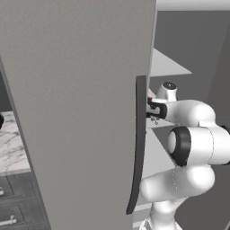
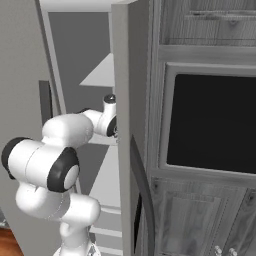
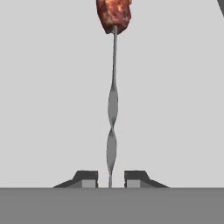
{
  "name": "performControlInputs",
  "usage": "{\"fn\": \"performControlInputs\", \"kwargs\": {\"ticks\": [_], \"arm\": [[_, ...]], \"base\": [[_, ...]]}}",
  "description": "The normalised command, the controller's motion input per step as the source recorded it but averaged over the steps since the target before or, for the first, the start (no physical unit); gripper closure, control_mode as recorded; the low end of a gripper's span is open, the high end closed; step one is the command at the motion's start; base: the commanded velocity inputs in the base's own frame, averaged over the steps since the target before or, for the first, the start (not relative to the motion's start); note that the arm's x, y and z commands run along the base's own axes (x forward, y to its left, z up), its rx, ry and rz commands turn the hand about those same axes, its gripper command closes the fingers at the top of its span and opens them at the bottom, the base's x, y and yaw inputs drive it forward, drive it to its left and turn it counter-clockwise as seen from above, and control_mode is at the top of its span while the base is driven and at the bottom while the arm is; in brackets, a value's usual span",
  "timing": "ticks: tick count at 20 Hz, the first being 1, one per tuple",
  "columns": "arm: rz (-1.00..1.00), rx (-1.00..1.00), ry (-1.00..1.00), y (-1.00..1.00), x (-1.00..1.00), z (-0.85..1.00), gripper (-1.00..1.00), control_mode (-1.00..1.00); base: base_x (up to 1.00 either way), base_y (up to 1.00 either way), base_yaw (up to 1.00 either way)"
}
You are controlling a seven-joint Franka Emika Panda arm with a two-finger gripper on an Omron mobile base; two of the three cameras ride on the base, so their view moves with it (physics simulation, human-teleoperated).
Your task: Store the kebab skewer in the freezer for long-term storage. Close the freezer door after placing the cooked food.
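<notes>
Hiding the tool [image 3: 110,179], the freezer door [image 1: 81,112] stands open.

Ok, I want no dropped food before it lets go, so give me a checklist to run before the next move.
1. Kebab skewer gripped by end effector: ok, stick runs down between the fingertips.
2. Meat chunks at the far end: ok.
3. Freezer door open: ok, swung wide.
4. Arm reaching inside the freezer: ok, wrist is past the door edges.
5. White shelf under the skewer: cannot tell; the hand view shows plain pale surface.
6. Clearance between skewer tip and the back wall: cannot tell.
</notes>
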Motion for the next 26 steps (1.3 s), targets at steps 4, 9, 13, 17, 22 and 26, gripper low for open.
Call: {"fn": "performControlInputs", "kwargs": {"ticks": [4,9,13,17,22,26], "arm": [[0.0,0.0,0.0,0.0,0.4,-0.17,1.0,-1.0],[0.0,0.0,0.0,0.0,0.35,-0.21,1.0,-1.0],[0.0,0.0,0.0,0.0,0.28,-0.19,1.0,-1.0],[0.0,0.0,0.0,0.0,0.21,-0.25,1.0,-1.0],[0.0,0.0,0.0,0.0,0.1,-0.23,1.0,-1.0],[0.0,0.0,0.0,0.0,0.01,-0.13,1.0,-1.0]], "base": [[0.0,0.0,0.0],[0.0,0.0,0.0],[0.0,0.0,0.0],[0.0,0.0,0.0],[0.0,0.0,0.0],[0.0,0.0,0.0]]}}
